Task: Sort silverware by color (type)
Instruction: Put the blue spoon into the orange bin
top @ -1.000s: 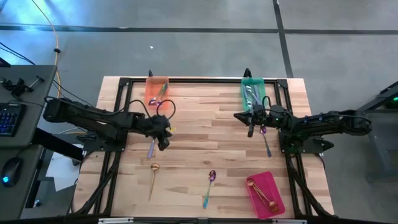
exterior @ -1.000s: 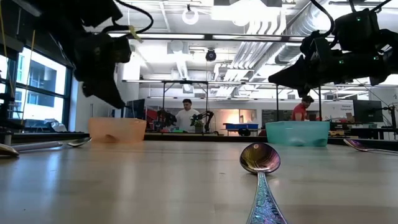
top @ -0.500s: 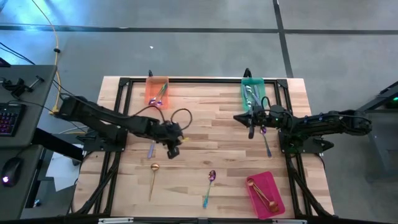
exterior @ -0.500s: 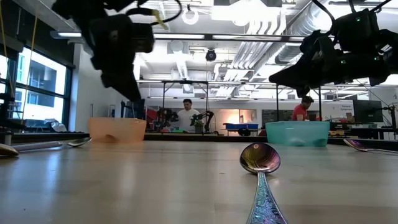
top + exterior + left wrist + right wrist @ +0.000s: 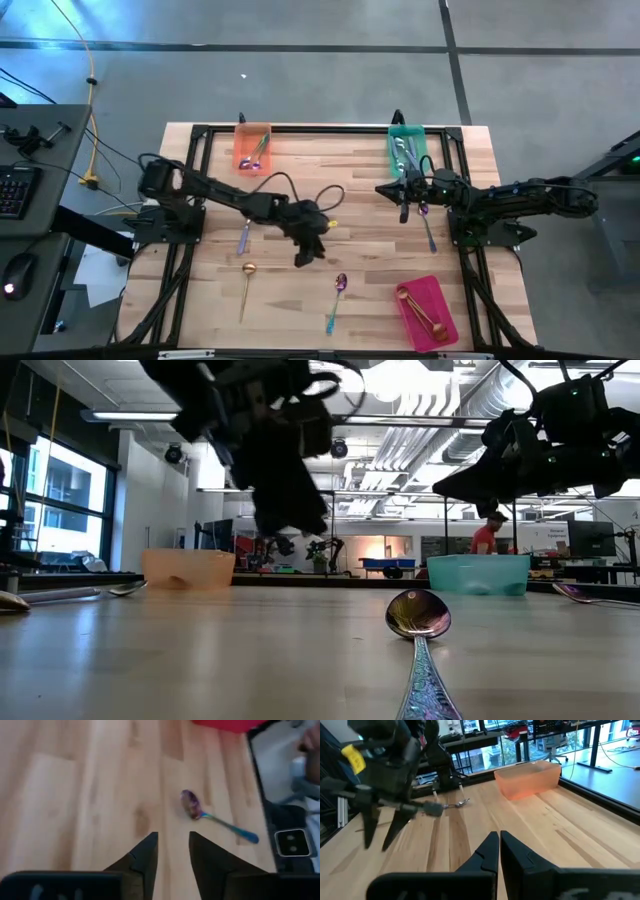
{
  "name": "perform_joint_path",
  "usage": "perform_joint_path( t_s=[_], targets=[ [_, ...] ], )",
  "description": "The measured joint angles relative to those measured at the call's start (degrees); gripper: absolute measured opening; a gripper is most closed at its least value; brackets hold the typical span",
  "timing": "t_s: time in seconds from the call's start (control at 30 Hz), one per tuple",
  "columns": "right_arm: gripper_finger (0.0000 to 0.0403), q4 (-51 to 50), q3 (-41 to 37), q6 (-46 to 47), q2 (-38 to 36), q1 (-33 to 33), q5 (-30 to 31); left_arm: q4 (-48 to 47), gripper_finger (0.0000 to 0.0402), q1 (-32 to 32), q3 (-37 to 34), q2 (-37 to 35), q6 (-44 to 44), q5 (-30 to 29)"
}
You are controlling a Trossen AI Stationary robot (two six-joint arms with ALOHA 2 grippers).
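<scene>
Some spoons already sit in the orange tray, green tray and pink tray. Four spoons remain on the table. The left gripper, fingers apart and empty, hangs near the iridescent spoon; the right gripper is shut, empty.

We see a table of pale wood planks, smooth with a soft satin sheen and visible grain, framed by matt black metal rails. The iridescent spoon is polished metal, its bowl mirror-glossy in purple-green, its handle embossed with a fine pattern. The gold spoon looks like shiny metal too. The orange tray is translucent plastic with a frosted, matt look; the green tray and pink tray appear similar plastic. Our left gripper has matt dark fingers, seemingly plastic
</scene>
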Motion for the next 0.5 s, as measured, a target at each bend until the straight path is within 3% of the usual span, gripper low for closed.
perform_joint_path(
  t_s=[0.3, 0.5],
  targets=[
    [0.0000, -0.83, 0.03, -0.09, 0.00, 0.00, 0.00, 1.03, 0.0176, -0.99, 7.37, 10.96, 5.14, 5.28],
    [0.0000, -1.50, 0.03, -0.76, 0.00, 0.00, 0.02, 5.88, 0.0199, -1.76, 10.19, 15.99, 3.72, 8.93]
  ],
)
